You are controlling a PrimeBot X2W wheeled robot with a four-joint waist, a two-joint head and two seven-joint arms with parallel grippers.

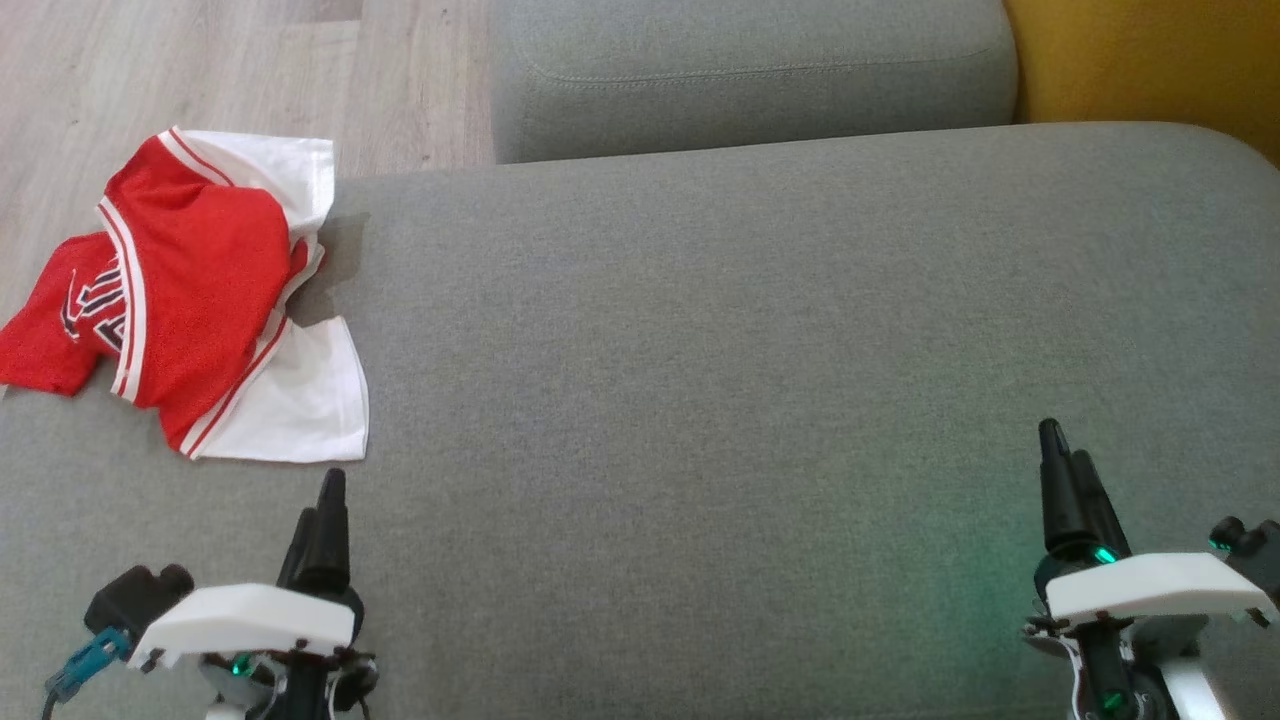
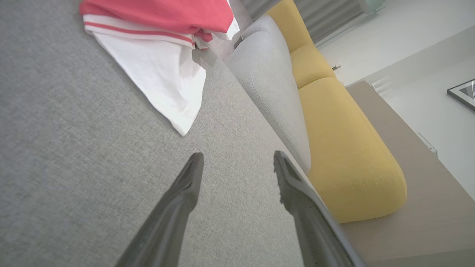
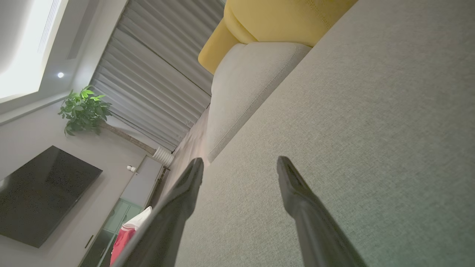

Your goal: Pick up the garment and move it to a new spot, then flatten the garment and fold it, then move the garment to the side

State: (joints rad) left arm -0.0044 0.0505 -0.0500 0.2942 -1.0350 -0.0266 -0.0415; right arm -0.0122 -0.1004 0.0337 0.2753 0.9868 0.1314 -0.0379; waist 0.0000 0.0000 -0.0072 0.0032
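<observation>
The garment (image 1: 190, 300) is a red and white jersey lying crumpled at the left edge of the grey sofa seat (image 1: 700, 400), part of it hanging over the edge. Its white hem (image 2: 159, 74) lies ahead of my left gripper (image 2: 237, 159), which hovers open and empty just short of it. In the head view the left gripper (image 1: 325, 500) stands at the lower left, right below the garment's white corner. My right gripper (image 1: 1062, 450) is open and empty at the lower right, far from the garment. A sliver of the garment (image 3: 128, 231) peeks past its left finger.
A grey cushion (image 1: 750, 70) and a yellow cushion (image 1: 1150, 60) lie beyond the seat's far edge. Wooden floor (image 1: 200, 70) shows at the upper left. The right wrist view takes in a television (image 3: 41, 193), a plant (image 3: 83, 111) and curtains (image 3: 156, 81).
</observation>
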